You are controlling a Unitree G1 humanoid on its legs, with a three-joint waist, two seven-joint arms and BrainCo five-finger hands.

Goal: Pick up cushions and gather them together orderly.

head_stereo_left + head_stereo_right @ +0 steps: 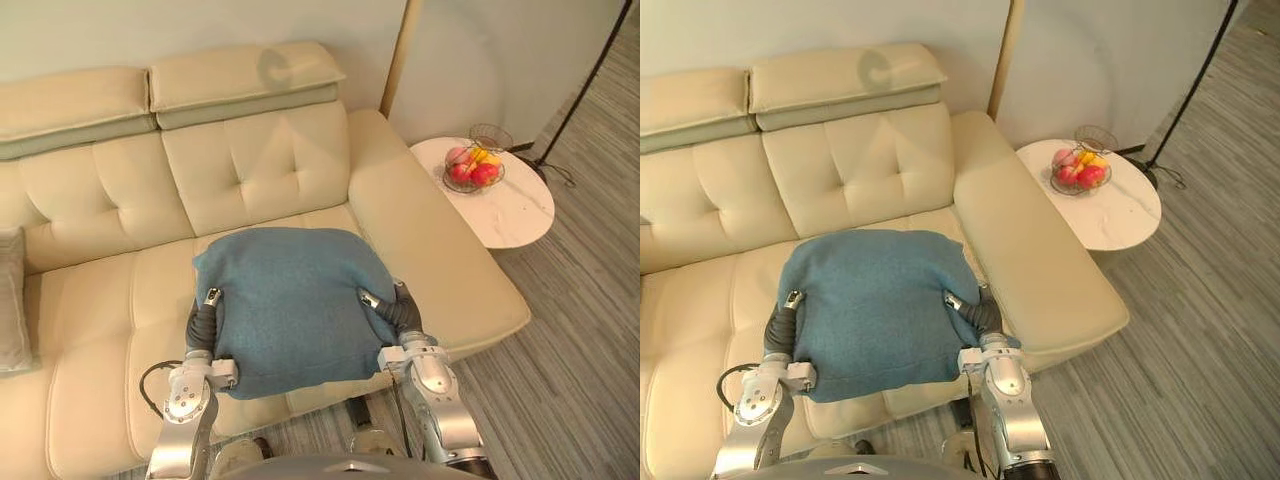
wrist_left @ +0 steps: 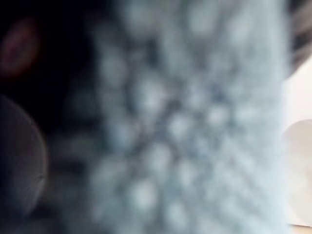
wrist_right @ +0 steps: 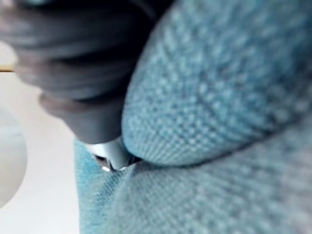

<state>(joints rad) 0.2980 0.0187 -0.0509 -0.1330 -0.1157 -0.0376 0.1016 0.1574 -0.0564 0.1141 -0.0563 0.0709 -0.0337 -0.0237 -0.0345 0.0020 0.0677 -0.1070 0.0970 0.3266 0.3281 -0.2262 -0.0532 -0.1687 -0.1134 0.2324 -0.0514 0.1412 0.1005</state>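
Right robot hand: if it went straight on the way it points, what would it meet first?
The right robot hand is against the blue knitted cushion, so that comes first; beyond it, probably the cream leather sofa's backrest.

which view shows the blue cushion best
The left eye view: the whole blue cushion shows, outline and all, between the left hand and right hand. The right eye view shows much the same; both wrist views show its weave from very close.

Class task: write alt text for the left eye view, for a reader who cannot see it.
A blue cushion sits between the robot's left hand and right hand, over the seat of a cream sofa. A grey cushion lies at its left end; a round white table with fruit stands right.
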